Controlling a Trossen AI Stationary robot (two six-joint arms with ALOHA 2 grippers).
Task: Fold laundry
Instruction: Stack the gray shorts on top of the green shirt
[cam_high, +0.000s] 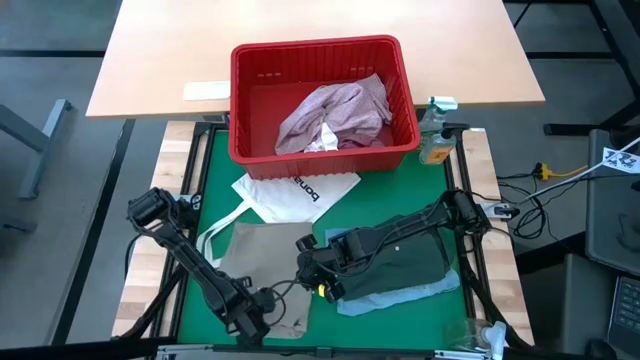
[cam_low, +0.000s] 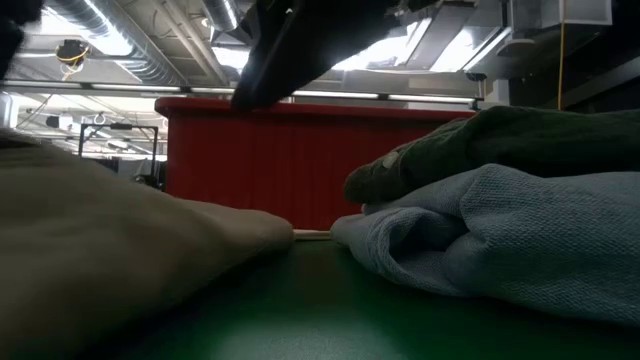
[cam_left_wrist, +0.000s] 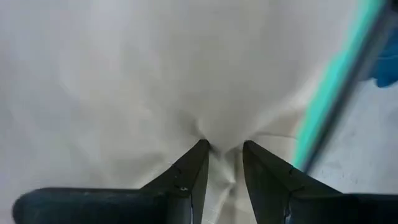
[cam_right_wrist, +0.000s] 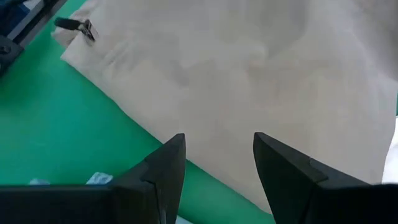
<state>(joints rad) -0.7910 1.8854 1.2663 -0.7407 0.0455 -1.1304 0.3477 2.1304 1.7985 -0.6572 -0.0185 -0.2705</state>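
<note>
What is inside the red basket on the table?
Inside the red basket lies a mottled pink garment with a small white piece at its edge. Whatever is under the pink cloth is covered and cannot be seen.

The only lettering that shows is black print on the flat white cloth tote bag (cam_high: 290, 192), lying on the green desk mat just in front of the red slotted plastic basket (cam_high: 322, 100). It faces away from the overhead camera, upside down, and cannot be read with confidence.
</note>
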